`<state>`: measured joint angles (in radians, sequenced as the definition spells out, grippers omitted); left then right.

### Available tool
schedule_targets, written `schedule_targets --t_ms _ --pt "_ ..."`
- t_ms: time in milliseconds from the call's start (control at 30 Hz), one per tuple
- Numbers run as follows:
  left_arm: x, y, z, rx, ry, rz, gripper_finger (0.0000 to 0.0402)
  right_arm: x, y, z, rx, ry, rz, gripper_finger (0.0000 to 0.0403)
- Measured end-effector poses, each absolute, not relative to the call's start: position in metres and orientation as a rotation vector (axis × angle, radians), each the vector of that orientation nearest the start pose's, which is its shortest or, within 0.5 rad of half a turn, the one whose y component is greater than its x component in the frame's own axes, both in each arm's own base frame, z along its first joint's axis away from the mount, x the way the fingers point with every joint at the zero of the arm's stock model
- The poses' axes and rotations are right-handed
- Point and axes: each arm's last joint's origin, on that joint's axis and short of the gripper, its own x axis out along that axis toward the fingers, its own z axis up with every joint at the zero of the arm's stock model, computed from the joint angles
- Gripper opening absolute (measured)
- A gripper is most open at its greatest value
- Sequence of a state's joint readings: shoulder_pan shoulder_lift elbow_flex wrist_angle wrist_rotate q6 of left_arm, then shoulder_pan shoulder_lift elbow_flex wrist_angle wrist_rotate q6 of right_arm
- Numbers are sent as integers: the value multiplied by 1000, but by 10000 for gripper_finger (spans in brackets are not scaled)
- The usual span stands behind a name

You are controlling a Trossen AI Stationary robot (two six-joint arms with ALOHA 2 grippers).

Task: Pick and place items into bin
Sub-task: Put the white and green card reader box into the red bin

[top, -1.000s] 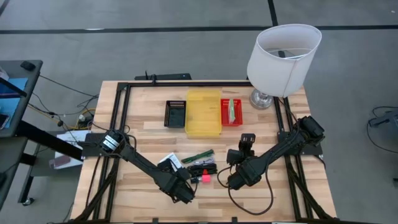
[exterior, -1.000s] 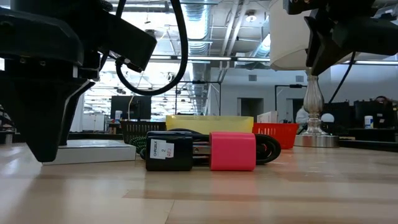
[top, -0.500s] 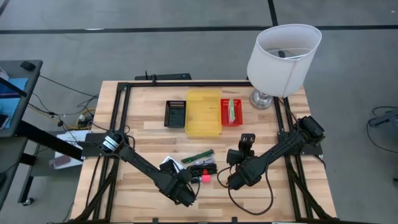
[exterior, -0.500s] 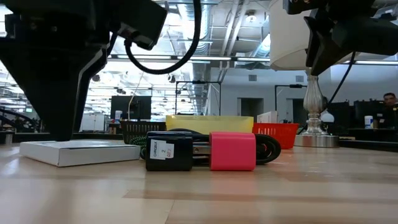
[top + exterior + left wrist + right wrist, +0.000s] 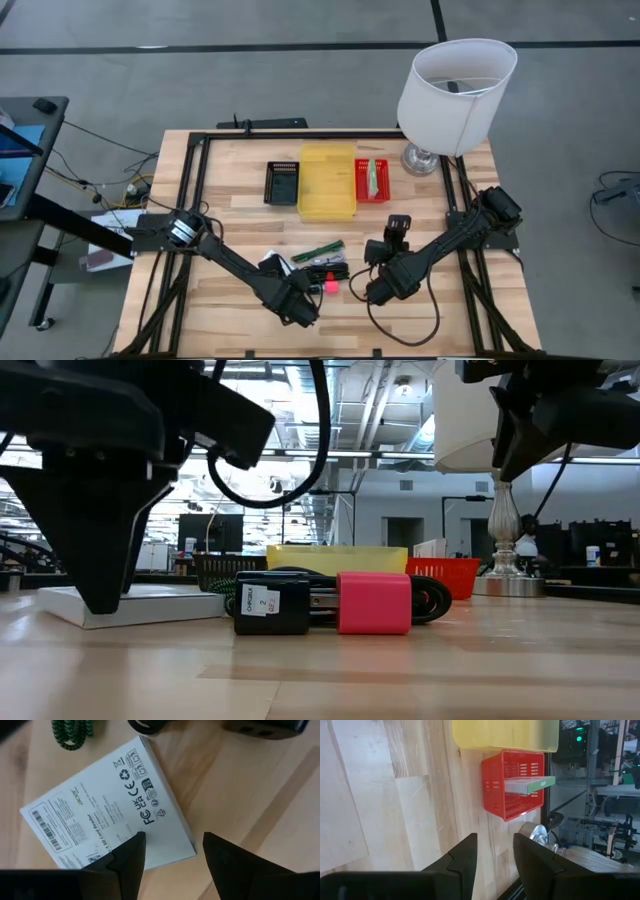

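Note:
A flat white labelled packet [image 5: 272, 264] [image 5: 105, 815] lies flat on the wooden table, near the front. My left gripper [image 5: 296, 306] [image 5: 170, 851] points down over the packet's near corner, open, one finger above the packet and one beside it. To the packet's right lie a green braided cord, a coiled black cable [image 5: 272, 610] and a pink-red block [image 5: 374, 603]. The yellow tray [image 5: 327, 180] stands farther back. A green-striped packet [image 5: 530, 784] lies in the red basket [image 5: 371, 181]. My right gripper [image 5: 397, 226] [image 5: 495, 852] hovers open, slanting toward the baskets. My left gripper's fingers stand astride the white packet's near corner [image 5: 187, 851], pointing down from above. I cannot tell whether either finger touches the packet, which lies flat on the table.
A black basket [image 5: 282, 182] stands left of the yellow tray. A white-shaded lamp [image 5: 455, 90] stands at the far right corner. A green braided cord [image 5: 72, 731] lies beyond the white packet. Bare wood lies at the front left and front right.
My left gripper has shifted a little by the white packet's near end and now stands low in front of it. Its fingers keep the same gap. The white packet has turned and shifted a little; the other items have stayed where they were.

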<state>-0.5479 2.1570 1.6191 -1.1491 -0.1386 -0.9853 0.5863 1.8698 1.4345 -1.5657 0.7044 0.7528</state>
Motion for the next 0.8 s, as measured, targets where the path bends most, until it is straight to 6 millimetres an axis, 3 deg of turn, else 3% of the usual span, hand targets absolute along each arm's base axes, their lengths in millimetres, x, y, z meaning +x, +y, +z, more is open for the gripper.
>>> schedule_targets --t_ms 600,700,800 --pt "339 -199 145 -207 1544 478 191 261 164 225 -604 1350 -612 120" --pt "339 -198 145 -199 1549 477 174 261 164 225 -604 1350 -613 120" --pt "338 -197 145 -177 1552 485 132 261 164 225 -604 1350 -613 120"
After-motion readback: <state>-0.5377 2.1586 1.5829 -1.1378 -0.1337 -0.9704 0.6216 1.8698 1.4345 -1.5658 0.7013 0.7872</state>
